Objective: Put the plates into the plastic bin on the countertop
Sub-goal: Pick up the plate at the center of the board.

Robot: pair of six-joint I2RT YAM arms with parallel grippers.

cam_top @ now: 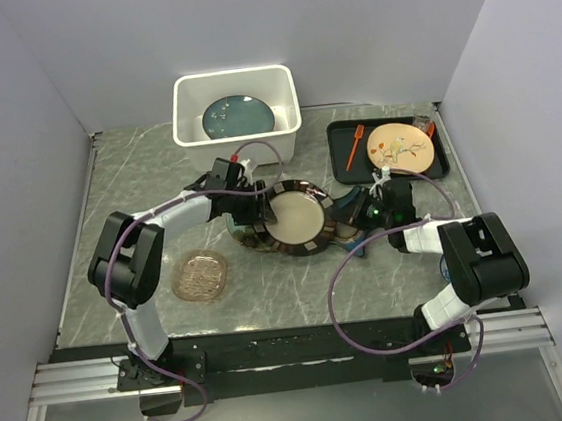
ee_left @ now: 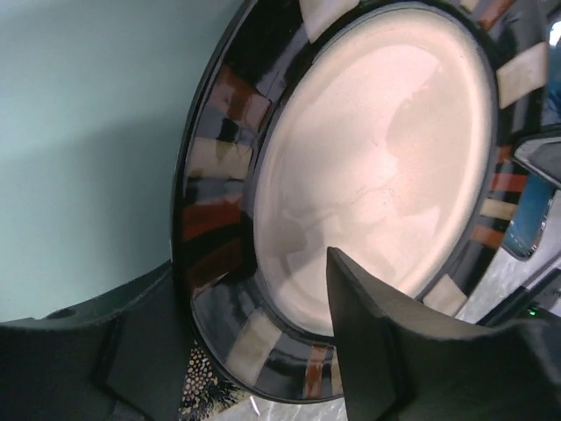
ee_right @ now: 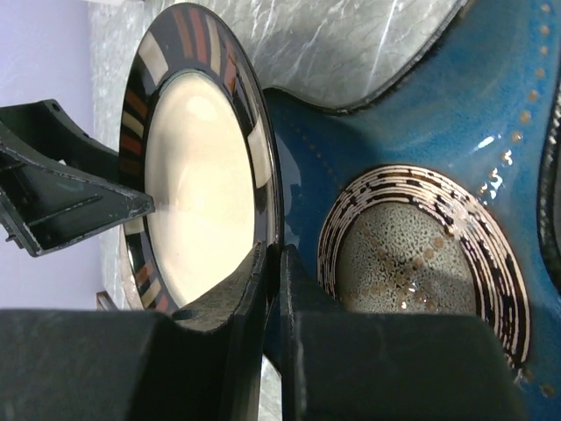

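A dark-rimmed cream plate is lifted at a tilt, face up, at mid-table. My right gripper is shut on its right rim. My left gripper is open and straddles the plate's opposite rim, one finger before the cream face and the other behind. A blue star-shaped plate lies under the right gripper. The white plastic bin stands at the back and holds a dark teal plate. An amber glass plate lies at the front left.
A black tray at the back right carries a tan round plate and an orange fork. A dark speckled plate edge shows beneath the lifted plate. Grey walls close in the table on three sides.
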